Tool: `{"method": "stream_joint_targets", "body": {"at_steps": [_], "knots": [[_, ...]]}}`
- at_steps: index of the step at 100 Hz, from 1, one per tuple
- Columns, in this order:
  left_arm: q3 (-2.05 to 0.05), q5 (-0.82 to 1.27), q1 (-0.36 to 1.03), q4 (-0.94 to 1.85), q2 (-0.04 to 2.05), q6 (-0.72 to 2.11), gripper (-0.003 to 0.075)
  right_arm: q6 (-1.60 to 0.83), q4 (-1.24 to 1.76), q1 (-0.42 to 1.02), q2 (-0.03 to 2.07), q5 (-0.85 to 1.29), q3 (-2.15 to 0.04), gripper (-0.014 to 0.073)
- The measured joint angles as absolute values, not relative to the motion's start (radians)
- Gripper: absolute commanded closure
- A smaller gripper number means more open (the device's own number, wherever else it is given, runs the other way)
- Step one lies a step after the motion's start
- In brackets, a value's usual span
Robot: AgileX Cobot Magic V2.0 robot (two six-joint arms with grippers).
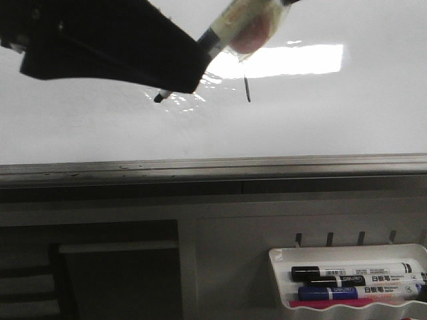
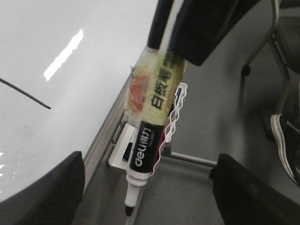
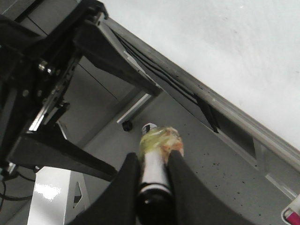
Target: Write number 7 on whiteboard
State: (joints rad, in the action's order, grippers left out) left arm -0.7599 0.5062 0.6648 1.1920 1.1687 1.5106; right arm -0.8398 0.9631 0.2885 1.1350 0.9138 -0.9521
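Observation:
The whiteboard (image 1: pixel 100 133) fills the upper front view, with its grey rim (image 1: pixel 200 165) below. A thin dark stroke of the number 7 (image 1: pixel 248 90) shows beside the glare; its top is hidden behind the marker. The stroke also shows in the left wrist view (image 2: pixel 26 93). My right gripper (image 3: pixel 153 164) is shut on a tape-wrapped black marker (image 3: pixel 157 140). The marker (image 1: pixel 227 30) slants down to the left, its tip near the wrinkled film patch (image 1: pixel 183 100); contact cannot be told. My left gripper (image 2: pixel 147 197) is open, with its fingers (image 2: pixel 47 187) wide on either side of the marker (image 2: pixel 152 117).
A small white marker tray (image 1: pixel 347 252) hangs below the rim at the right, holding a black marker (image 1: pixel 353 273) and a blue one (image 1: pixel 357 291). The left arm's black body (image 3: pixel 47 70) is close to my right gripper. Metal chair legs (image 2: pixel 276 47) and a shoe (image 2: pixel 286 140) are on the floor.

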Motion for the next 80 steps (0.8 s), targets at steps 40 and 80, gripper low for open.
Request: {"method": "stream_joint_targets", "body": {"at_steps": [40,80], "knots": [[-0.821,0.475,0.696,1.133,1.265,1.512,0.0377,-0.834,0.953,0.289,1.137,0.953,-0.956,0.0647],[-0.827,0.472,0.698,1.127,1.288,1.514,0.0629,-0.834,0.951,0.289,1.137,0.948,-0.957,0.0646]]}}
